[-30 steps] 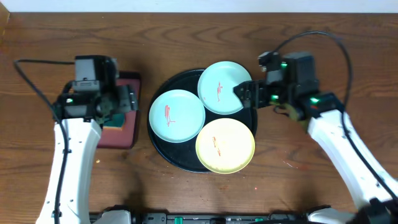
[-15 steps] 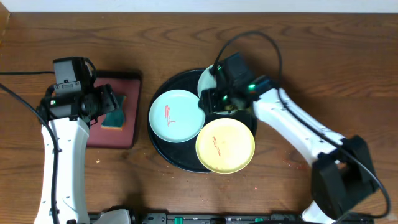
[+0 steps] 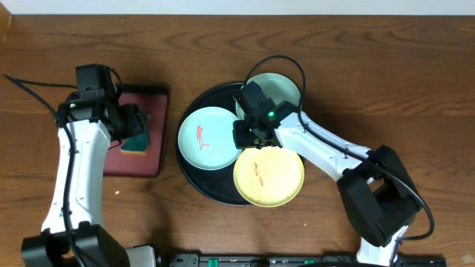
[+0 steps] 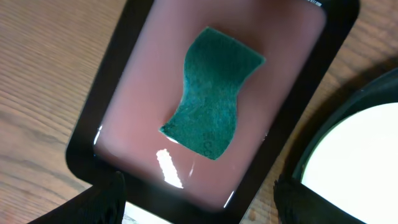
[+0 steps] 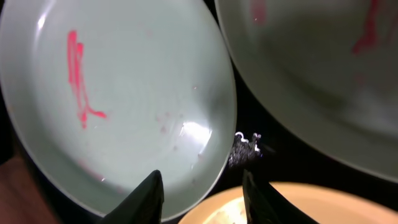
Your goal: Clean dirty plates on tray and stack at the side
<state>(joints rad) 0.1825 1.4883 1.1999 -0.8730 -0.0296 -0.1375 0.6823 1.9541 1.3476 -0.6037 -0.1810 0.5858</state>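
Note:
Three plates lie on the round black tray [image 3: 194,174]: a mint plate [image 3: 211,138] at the left with a red smear, a second mint plate [image 3: 280,87] at the back, partly under my right arm, and a yellow plate [image 3: 269,174] in front. My right gripper [image 3: 246,136] hangs low where the three meet. In the right wrist view its jaws stand apart and straddle the left mint plate's [image 5: 118,99] rim, one fingertip [image 5: 149,199] over that plate, the other towards the yellow plate [image 5: 311,208]. My left gripper [image 4: 205,208] is open over a green sponge [image 4: 211,102].
The sponge [image 3: 136,141] lies on a small rectangular reddish-brown tray [image 3: 152,159] with a dark rim, left of the black tray. Bare wood tabletop [image 3: 371,74] surrounds both trays. Cables loop above both arms.
My right arm has swung in from the tray's right edge to the gap between the plates, and its jaws have narrowed. The left arm has shifted slightly over the sponge.

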